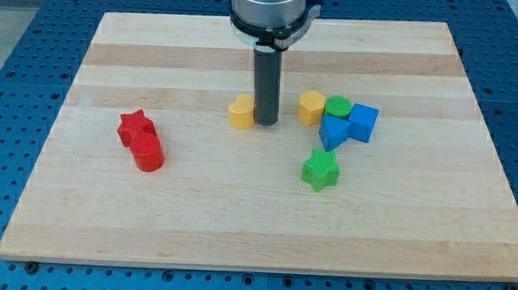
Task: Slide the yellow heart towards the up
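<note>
A: Where do we see the yellow plastic heart point(241, 112)?

B: On the wooden board point(396, 232), left of centre. My tip point(265, 122) touches its right side.

A: Jaws?

B: We carry none, only the rod.

A: Neighbours?

B: To our right, a yellow hexagonal block point(311, 107) beside a green cylinder point(337, 106).
</note>
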`<action>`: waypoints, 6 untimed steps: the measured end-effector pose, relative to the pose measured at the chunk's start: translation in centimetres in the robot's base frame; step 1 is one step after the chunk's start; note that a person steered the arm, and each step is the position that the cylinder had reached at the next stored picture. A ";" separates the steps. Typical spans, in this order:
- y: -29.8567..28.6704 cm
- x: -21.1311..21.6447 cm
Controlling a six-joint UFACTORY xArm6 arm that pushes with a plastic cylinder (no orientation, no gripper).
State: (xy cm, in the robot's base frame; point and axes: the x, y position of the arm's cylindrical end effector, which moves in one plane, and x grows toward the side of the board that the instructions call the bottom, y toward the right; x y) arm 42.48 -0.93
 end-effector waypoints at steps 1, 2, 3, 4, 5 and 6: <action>-0.3 0.9; -2.0 0.8; -4.6 -1.7; -4.6 -1.7; -4.6 -1.7; -4.6 -1.7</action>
